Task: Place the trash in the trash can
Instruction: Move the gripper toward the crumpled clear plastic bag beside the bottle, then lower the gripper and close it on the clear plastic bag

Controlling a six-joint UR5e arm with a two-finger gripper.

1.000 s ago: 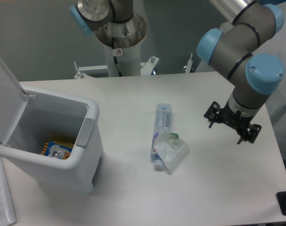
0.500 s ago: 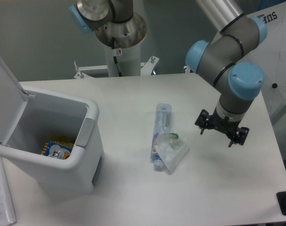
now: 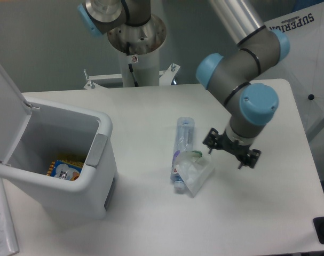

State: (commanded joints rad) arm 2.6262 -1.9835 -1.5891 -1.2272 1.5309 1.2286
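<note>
Starting at the left, you see the trash can [image 3: 71, 181] on the desk [image 3: 151, 224] with its lid [image 3: 4, 114] flipped up, ready to receive, and an orange-and-blue packet [image 3: 63, 168] already inside. Mid-desk, the bottle [image 3: 182, 146] lies flat, its capped end toward you, with the crumpled wrapper [image 3: 196, 172] touching its right side. Just to the right hovers the gripper [image 3: 231, 152], fingers spread and holding nothing, probably lining up a pick. The desk is plain white; behind it you see a grey wall.
</note>
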